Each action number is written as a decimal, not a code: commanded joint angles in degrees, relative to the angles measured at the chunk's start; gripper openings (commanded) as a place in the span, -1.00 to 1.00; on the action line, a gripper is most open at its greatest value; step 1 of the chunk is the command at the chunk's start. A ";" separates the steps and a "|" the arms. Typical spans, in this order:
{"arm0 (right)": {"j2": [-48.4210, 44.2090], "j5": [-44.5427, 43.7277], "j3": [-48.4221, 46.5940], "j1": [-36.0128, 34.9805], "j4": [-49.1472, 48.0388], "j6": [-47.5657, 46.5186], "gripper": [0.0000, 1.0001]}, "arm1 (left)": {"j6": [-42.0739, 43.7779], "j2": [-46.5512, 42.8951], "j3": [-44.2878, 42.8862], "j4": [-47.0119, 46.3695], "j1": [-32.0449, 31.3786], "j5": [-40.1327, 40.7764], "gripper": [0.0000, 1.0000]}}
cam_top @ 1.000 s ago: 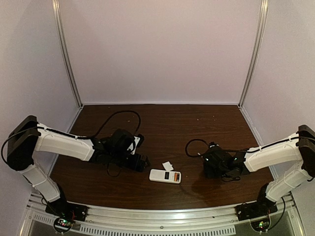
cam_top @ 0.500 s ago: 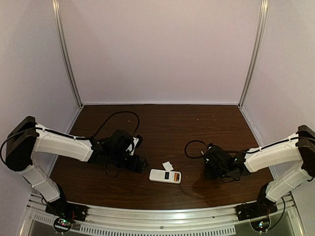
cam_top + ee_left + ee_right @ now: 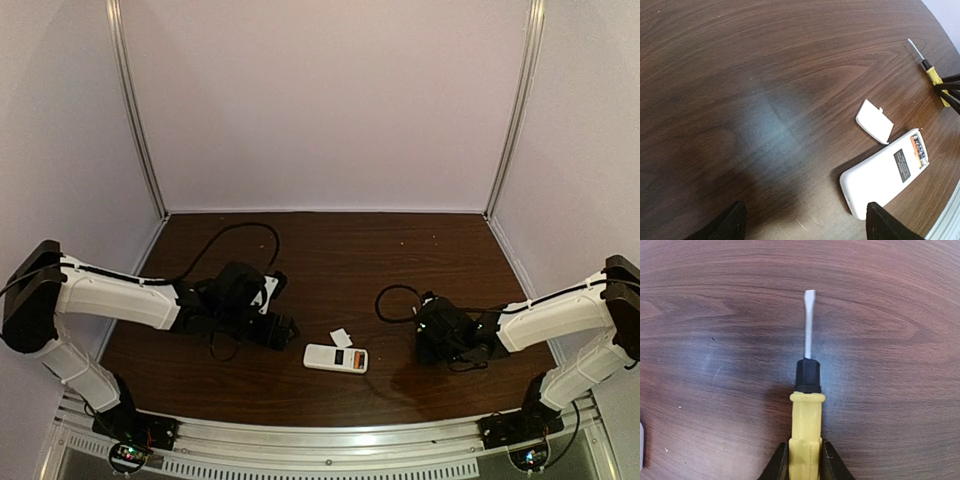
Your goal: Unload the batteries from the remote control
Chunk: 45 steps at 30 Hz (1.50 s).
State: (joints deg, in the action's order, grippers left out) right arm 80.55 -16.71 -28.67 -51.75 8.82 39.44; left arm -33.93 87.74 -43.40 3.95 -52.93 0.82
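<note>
On the table (image 3: pixel 330 250) at 6 o'clock, remote (image 3: pixel 335 357) lay back up, batteries (image 3: pixel 919 151) inside its open bay, cover (image 3: pixel 874 121) at remote's 12 o'clock, left gripper (image 3: pixel 805 222) spread wide and empty, right gripper (image 3: pixel 805 457) clenched on screwdriver (image 3: pixel 806 410) at remote's 3 o'clock.

No legible txt anywhere for you. On remote control (image 3: pixel 875 185), battery bay up: dark rectangular label (image 3: pixel 901 162) w/ pale print, too small to read. On batteries (image 3: pixel 918 150) in open bay: wrapper marks blurred, no brand or nr you can make out. Top view: same label just dark patch. Screwdriver (image 3: pixel 805 425) handle, right-wrist view: plain yellow, nothing readable.
</note>
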 commanded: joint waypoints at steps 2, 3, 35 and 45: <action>0.66 0.70 1.00 0.03 1.67 0.30 -0.63 | 1.52 -2.10 0.99 -2.19 0.35 0.28 0.68; 0.78 0.78 0.86 -0.14 1.48 0.02 -0.68 | 1.70 -2.32 1.11 -2.35 0.34 0.24 0.68; -7.46 -10.98 -4.61 -30.97 -8.63 -16.97 -1.00 | 2.13 -16.76 9.47 -15.69 0.31 -18.98 0.70; -6.73 -11.99 -6.60 -37.69 -13.53 -22.60 -1.00 | 1.02 -15.64 10.52 -22.28 0.31 -30.81 0.58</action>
State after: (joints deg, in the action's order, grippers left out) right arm 74.15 -26.65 -33.34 -87.50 -1.80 20.08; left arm -32.42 71.11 -33.80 -12.03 -52.93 -22.65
